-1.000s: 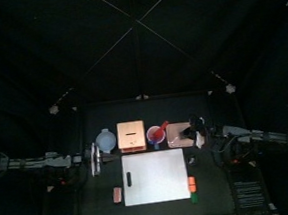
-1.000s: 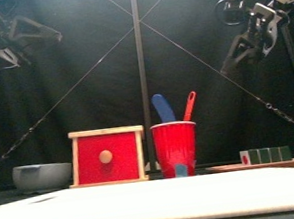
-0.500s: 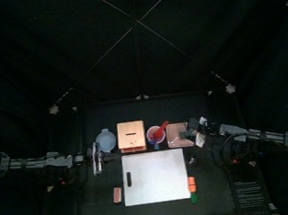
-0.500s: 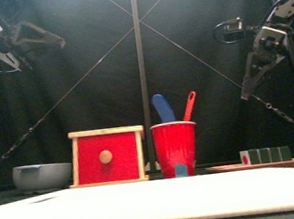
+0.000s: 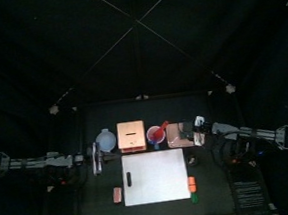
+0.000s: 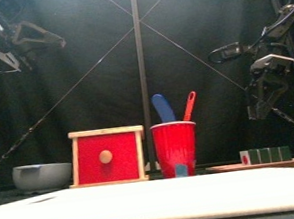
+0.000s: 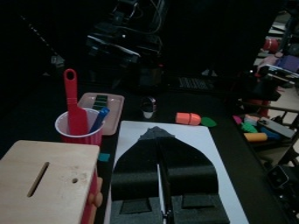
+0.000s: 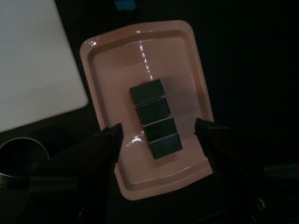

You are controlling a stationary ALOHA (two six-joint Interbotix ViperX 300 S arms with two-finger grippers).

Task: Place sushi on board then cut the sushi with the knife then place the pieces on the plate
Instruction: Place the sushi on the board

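Our right gripper [image 8: 162, 129] hangs wide open over the pink tray [image 8: 114, 70], one jaw on either side of the sushi roll [image 8: 156, 120]. The roll lies lengthwise down the middle of the tray as a row of four dark green blocks. In the front view the gripper sits in the right of the frame, well above the tray, so nothing is touched yet. We judge this to be the line-up for the first step: picking up the roll and carrying it to the board [image 5: 157, 175].

The jaws straddle the roll across its narrow side, which suits a plain drop and squeeze. Since the blocks come apart, we think a grip near the middle is the safer one, because end blocks could fall away when the roll is lifted.

The white board lies in the lower middle of the top view, just in front of the tray, so the carry should be short. The red cup [image 6: 176, 146] stands at the centre of the front view with the red knife [image 6: 189, 104] and the blue knife [image 6: 163, 106] upright in it, ready for the cutting step.

Our left gripper [image 7: 156, 136] is closed on nothing, its jaws pressed together. It rests high in the upper left of the front view, clear of the work
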